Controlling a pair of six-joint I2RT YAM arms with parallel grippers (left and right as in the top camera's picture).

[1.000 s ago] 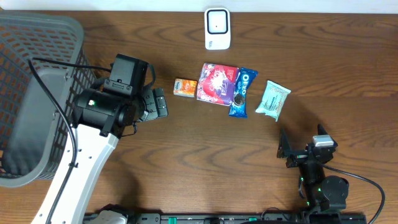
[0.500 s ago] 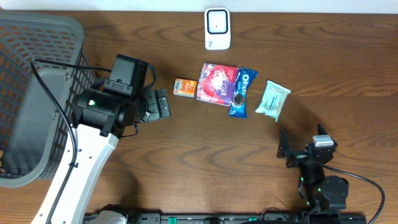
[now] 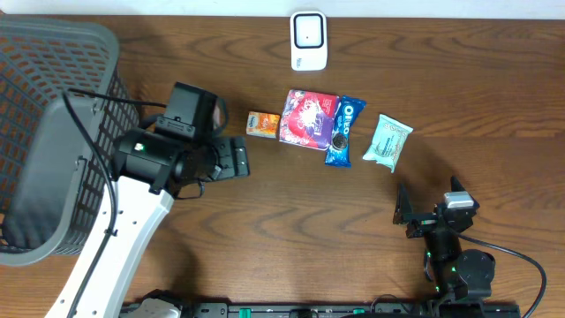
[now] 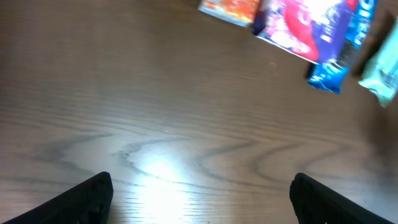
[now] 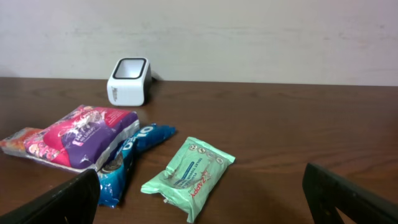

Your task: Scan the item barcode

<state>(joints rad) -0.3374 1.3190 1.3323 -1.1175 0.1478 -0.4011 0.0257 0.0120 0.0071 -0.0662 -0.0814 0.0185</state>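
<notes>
L claw (image 3: 238,160): fingers spread wide, nothing btwn them, hanging over bare table (image 3: 291,221). Just ahead of it, near but apart, lies the small orange packet (image 3: 262,124), prob. the item to scan, tho I can't tell which one is meant. Beyond that, farther from the claw: purple bag (image 3: 308,118), which seems to touch the packet's far edge, then Oreo pack (image 3: 344,131), then green pack (image 3: 387,141). Scanner (image 3: 309,40) sits well apart, past the row & off to one side. Basket (image 3: 53,97) is behind the claw. R claw (image 3: 405,213) is also spread & empty, w/ the green pack nearest to it

Risks: the packet is flat & hard against the purple bag, so a finger may snag the bag or shove both. A thin pack may slip from the pinch. Barcode side not visible, may face down

Views: R wrist cam shows the scanner's window & the purple bag's edge resting on the Oreo pack, less plain from overhead. L wrist cam is blurred & has no scanner, but confirms the empty gap. Only overhead has the basket
</notes>
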